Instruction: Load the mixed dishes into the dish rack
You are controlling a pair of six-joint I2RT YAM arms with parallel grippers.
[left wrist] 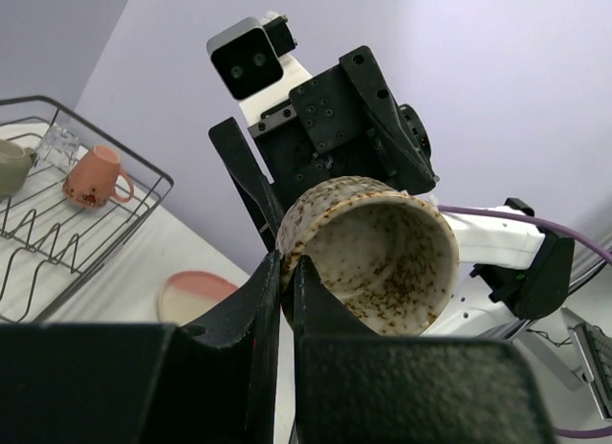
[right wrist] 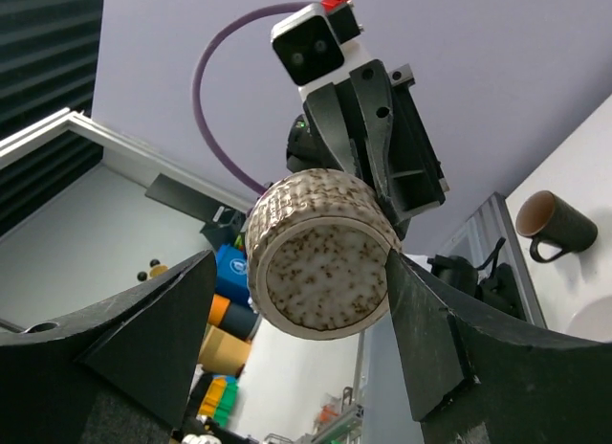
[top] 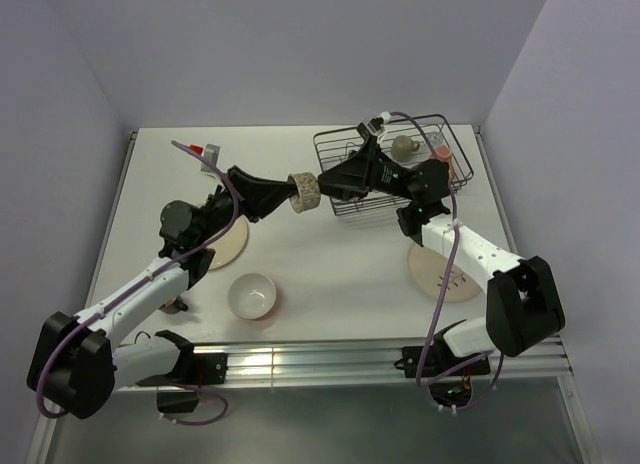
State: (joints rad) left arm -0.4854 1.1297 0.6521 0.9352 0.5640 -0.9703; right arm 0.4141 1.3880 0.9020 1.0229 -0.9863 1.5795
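A small cream cup with brown speckles [top: 304,192] hangs in the air just left of the dish rack [top: 446,127]. My left gripper [left wrist: 285,262] is shut on its rim, one finger inside and one outside. My right gripper [right wrist: 301,267] is open, its fingers either side of the cup's base [right wrist: 322,272]; the right-hand finger is at or very near the cup's wall. In the black wire rack [left wrist: 143,173] lie a pink mug [left wrist: 94,176], an olive cup [left wrist: 11,166] and a clear glass [left wrist: 57,143].
On the table are a white bowl [top: 251,295], a cream plate [top: 230,249] partly under my left arm, and a cream-and-pink plate [top: 440,276] under my right arm. A dark mug [right wrist: 553,224] stands near the table's left edge. Walls close in the back and sides.
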